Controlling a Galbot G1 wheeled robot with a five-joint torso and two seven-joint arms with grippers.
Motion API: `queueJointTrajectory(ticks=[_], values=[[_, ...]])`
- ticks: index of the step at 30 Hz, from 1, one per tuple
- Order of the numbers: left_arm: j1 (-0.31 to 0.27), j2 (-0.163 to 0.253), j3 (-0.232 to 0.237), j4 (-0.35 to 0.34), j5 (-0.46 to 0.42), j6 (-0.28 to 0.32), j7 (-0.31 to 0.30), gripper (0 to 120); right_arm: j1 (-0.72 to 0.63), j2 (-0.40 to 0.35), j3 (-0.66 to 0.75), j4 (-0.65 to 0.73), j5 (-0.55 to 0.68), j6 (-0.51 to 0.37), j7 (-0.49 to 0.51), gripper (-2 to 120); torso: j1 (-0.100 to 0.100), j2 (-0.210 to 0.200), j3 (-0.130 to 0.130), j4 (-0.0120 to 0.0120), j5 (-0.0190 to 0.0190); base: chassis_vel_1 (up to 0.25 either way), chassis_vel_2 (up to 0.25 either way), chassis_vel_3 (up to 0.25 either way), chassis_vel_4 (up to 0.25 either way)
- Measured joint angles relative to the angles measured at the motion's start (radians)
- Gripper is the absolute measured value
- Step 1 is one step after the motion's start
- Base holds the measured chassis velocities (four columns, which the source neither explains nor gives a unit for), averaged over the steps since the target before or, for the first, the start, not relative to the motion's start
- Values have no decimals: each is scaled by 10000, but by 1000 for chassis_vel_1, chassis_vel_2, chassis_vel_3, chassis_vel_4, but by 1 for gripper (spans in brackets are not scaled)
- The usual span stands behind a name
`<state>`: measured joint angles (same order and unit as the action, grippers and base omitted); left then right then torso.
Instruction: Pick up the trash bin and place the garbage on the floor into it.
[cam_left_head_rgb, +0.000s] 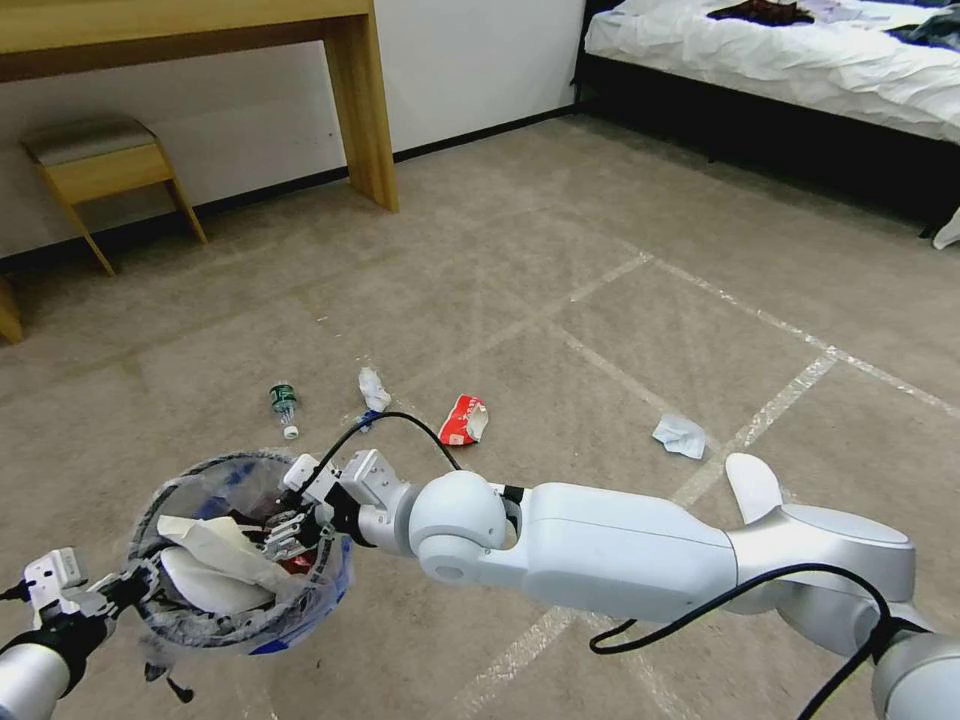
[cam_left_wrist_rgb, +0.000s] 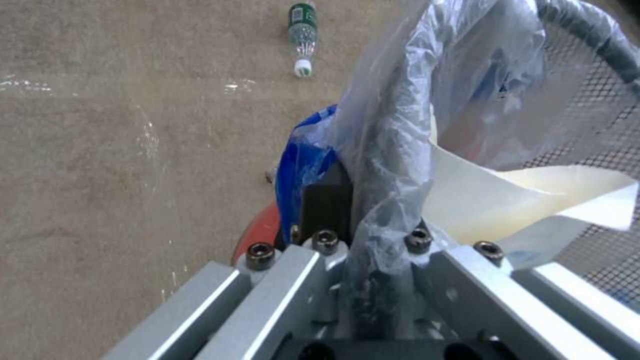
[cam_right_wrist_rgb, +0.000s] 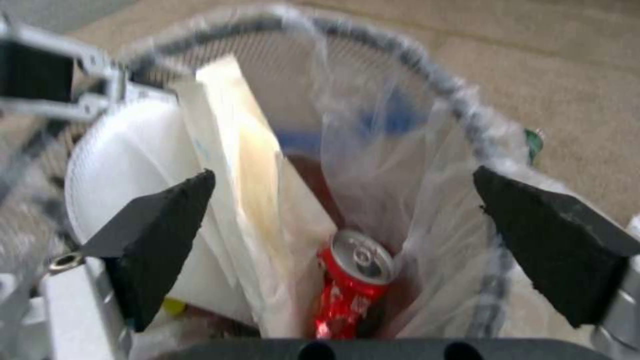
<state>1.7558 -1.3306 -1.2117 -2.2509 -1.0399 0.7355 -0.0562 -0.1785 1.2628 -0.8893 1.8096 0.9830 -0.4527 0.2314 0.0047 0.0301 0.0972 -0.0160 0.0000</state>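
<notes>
red can (cam_right_wrist_rgb: 350, 285) inside trash bin (cam_left_head_rgb: 180, 610)

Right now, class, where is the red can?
The red can lies inside the trash bin, low in its bag beside the white paper, directly below the open right gripper; the left gripper holds the bin's rim.

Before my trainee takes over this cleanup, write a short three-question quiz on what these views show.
1. True or false: the left gripper clamps the trash bin rim.
2. Which lies inside the bin? A) red can B) bottle C) red wrapper
3. The right gripper hangs over the bin with its jaws ____.

Key: 1 true; 2 A; 3 open.
</notes>
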Motion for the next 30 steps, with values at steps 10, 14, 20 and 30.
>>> queueJointTrajectory(ticks=[10,14,20,30], values=[[-69,52,-5,157,17,-1,3,1,36,61,1112,540,46,206,-60,100,0,0,0,0,0,0,0,0,0],[-68,65,-11,174,17,0,3,1,37,46,1484,718,143,260,-82,100,0,0,0,0,0,0,0,0,0],[-45,66,-29,171,15,-1,3,1,-143,46,2422,1085,419,734,-168,100,0,0,0,0,0,0,0,0,0],[22,38,-126,32,-23,-2,-14,1,-1054,-258,4442,1501,1266,3311,-1517,100,0,0,0,1,0,0,0,0,0]])
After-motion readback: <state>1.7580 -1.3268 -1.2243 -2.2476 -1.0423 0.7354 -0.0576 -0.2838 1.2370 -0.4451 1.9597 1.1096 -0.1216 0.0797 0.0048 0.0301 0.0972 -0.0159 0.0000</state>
